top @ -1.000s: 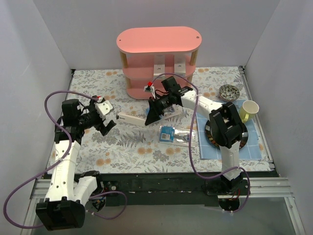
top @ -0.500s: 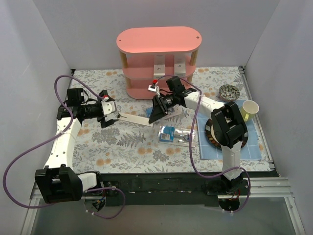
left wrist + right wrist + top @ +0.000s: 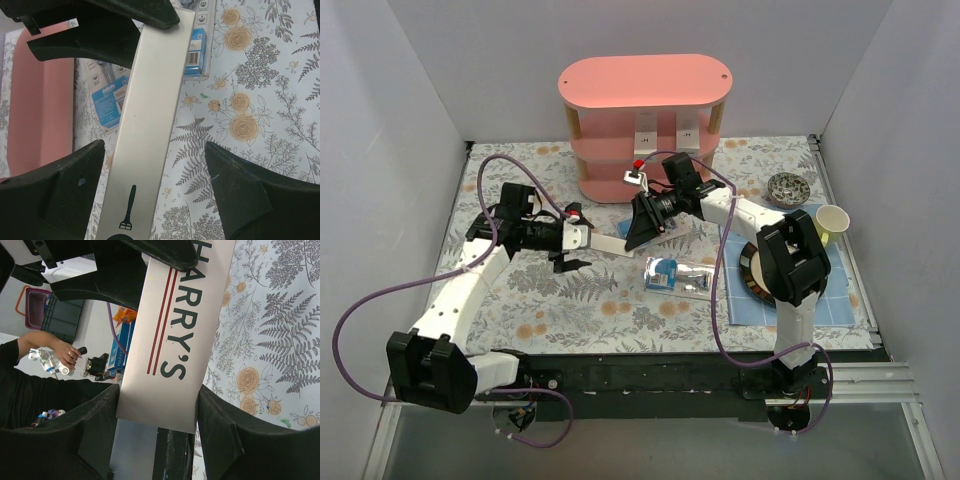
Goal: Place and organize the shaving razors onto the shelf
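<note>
A long white HARRY'S razor box [image 3: 605, 244] hangs well above the floral cloth in front of the pink shelf [image 3: 642, 85]. My right gripper [image 3: 642, 230] is shut on its right end; in the right wrist view both fingers press the box [image 3: 175, 335] at the gripper [image 3: 160, 407]. My left gripper [image 3: 576, 246] straddles the box's other end, open: in the left wrist view the box [image 3: 150, 125] lies between the jaws [image 3: 155, 187], apart from the right finger [image 3: 250, 195]. Two white boxes [image 3: 647, 140] stand on the shelf's middle tier. A blue-card blister pack [image 3: 675, 272] lies on the cloth.
At the right are a patterned bowl [image 3: 787, 187], a yellow cup [image 3: 830, 225] and a dark plate [image 3: 752, 278] on a blue mat [image 3: 840, 300]. White walls enclose the table on three sides. Another blister pack [image 3: 107, 100] lies beside the held box near the shelf.
My left arm has swung right and now has its open jaws around the box's free end, slightly narrower than before. The right gripper has kept its hold and risen a little.
</note>
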